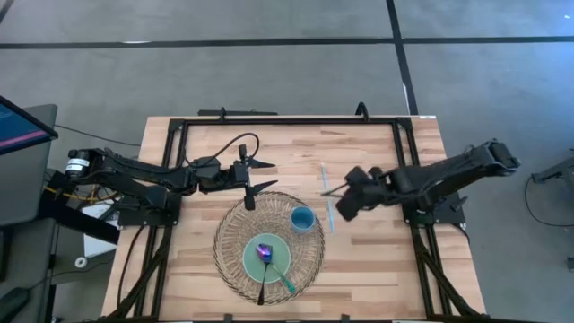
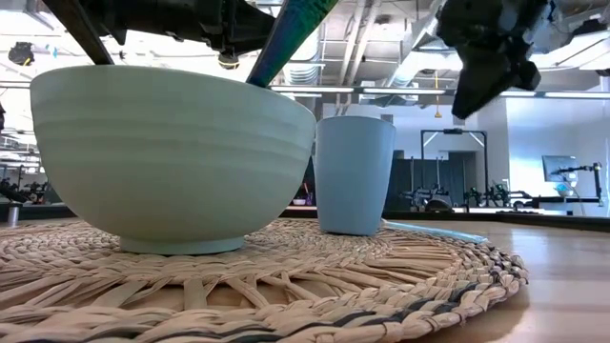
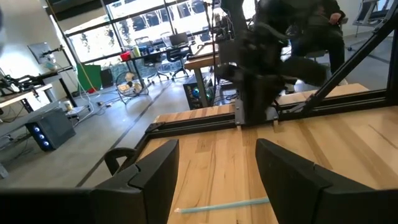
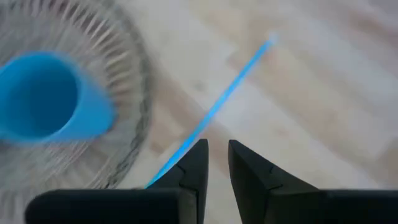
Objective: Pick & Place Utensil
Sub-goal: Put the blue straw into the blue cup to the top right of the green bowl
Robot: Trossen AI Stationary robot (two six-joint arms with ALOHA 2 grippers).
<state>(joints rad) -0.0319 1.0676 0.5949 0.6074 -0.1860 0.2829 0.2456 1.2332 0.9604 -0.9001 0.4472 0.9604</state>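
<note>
Left end effector: released, fingers spread wide; you find it over the mat's far rim, left of the desk's middle, waiting.
Bowl: on the woven mat near the desk's front edge, already holding a spoon and a teal-handled utensil.
Cup: at the mat's right rim.
Straw: flat on bare desk just right of the cup, long axis running front to back.
Right end effector: fingers nearly together, nothing between them; it hangs just right of the straw, so yours is the nearer arm.
</note>
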